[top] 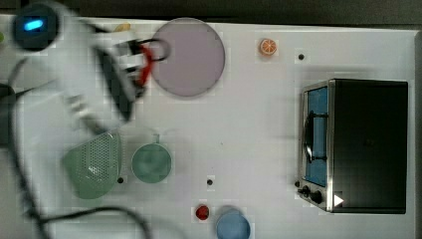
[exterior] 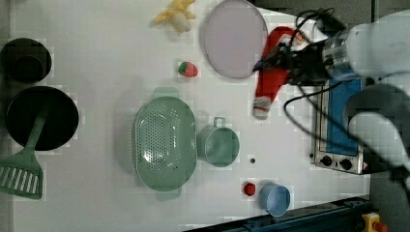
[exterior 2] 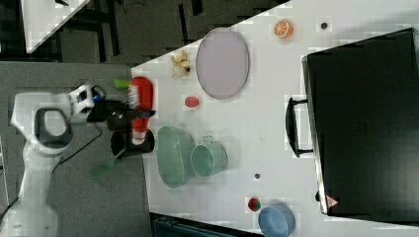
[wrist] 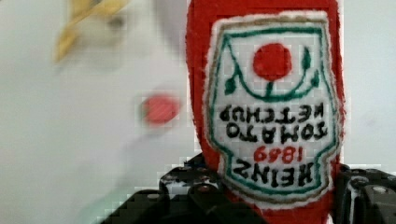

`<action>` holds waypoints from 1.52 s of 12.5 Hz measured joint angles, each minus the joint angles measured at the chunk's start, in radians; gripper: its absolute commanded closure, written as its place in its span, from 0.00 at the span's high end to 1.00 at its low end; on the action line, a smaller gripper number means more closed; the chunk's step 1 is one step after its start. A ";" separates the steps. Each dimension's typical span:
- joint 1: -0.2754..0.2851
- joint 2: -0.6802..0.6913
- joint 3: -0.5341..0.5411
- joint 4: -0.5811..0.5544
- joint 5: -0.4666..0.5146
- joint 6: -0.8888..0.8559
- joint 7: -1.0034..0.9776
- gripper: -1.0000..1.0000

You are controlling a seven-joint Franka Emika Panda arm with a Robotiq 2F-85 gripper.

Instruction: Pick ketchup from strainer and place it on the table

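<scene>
Soft red ketchup bottle [exterior: 272,72] with white label and white cap pinched in the gripper [exterior: 285,60] jaws, carried above the white desk [exterior: 96,72], beside the lilac round plate [exterior: 234,38]. Cap hangs toward the small green handled cup [exterior: 218,145]. Pale green perforated oval strainer [exterior: 164,142] sits empty, well apart.

Three views look down on the table [exterior: 96,72]; wrist view sits close.
</scene>
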 measured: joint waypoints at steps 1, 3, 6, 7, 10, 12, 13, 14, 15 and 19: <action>-0.015 0.005 -0.051 -0.003 -0.011 -0.002 -0.036 0.60; -0.046 0.014 -0.150 -0.008 -0.036 -0.002 -0.124 0.60; -0.116 0.023 -0.222 -0.016 -0.030 -0.004 -0.234 0.60; -0.141 0.019 -0.228 -0.035 -0.028 0.001 -0.253 0.60; -0.184 -0.010 -0.236 -0.137 -0.025 0.087 -0.298 0.60; -0.192 -0.025 -0.230 -0.223 -0.028 0.199 -0.306 0.60; -0.191 -0.026 -0.223 -0.265 -0.033 0.248 -0.306 0.60; -0.191 -0.027 -0.214 -0.311 -0.033 0.304 -0.307 0.60; -0.192 -0.030 -0.204 -0.367 -0.021 0.385 -0.308 0.60; -0.190 -0.026 -0.195 -0.602 -0.014 0.553 -0.309 0.60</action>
